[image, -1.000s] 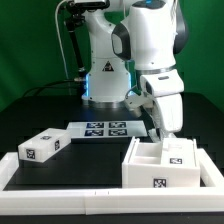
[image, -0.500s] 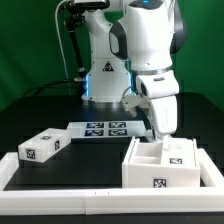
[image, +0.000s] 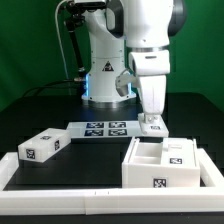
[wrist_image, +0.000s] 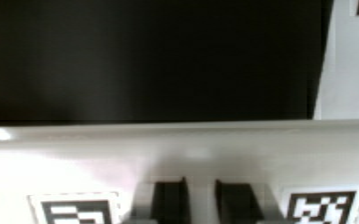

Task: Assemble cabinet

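Hanging near cabinet (image: 146,170), jaws blurred, cropped in wrist view

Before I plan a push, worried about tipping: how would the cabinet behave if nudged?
The cabinet looks stiff: thick plastic walls. Low and wide, it would probably slide on the table, not tip. Open hollow compartments suggest light for its size.

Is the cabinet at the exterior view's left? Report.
No, the cabinet sits at the exterior view's right; a small tagged block lies left.

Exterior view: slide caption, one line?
Panda hand low behind the white cabinet; marker board and a tagged white block lie toward the exterior view's left.
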You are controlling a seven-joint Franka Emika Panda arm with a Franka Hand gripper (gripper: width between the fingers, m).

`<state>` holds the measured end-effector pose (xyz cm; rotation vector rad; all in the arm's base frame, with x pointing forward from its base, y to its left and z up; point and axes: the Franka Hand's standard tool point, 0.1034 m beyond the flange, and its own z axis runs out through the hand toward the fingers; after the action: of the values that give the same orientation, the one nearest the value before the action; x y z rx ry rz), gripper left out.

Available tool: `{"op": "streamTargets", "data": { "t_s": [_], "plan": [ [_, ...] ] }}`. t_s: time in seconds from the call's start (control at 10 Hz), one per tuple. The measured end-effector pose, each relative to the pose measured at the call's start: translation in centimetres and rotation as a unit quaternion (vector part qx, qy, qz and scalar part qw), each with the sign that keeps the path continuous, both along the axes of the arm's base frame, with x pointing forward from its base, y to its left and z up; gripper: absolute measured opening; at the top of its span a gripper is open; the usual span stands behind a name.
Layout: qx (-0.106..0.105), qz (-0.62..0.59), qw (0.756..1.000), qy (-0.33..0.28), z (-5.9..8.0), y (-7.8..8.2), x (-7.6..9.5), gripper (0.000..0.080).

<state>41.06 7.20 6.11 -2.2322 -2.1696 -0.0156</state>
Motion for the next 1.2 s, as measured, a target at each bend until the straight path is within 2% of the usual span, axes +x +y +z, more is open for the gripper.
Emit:
{"op": "streamTargets", "data": {
  "t_s": [0.1,0.7,0.8,1.0,1.2],
  "plan": [
    [-0.002,-0.003,1.0,-0.003,0.4,-0.3,0.0,0.0069],
    [0.004,-0.01,1.0,-0.008,-0.3,-0.6,0.1,0.0069],
    [0.016,-0.034,0.998,-0.041,-0.2,-0.3,0.8,0.0069],
    [0.041,-0.048,0.993,-0.098,0.1,0.8,0.6,0.0069],
    [0.04,-0.061,0.993,-0.088,-0.2,0.8,0.2,0.0069]
  ]
}}
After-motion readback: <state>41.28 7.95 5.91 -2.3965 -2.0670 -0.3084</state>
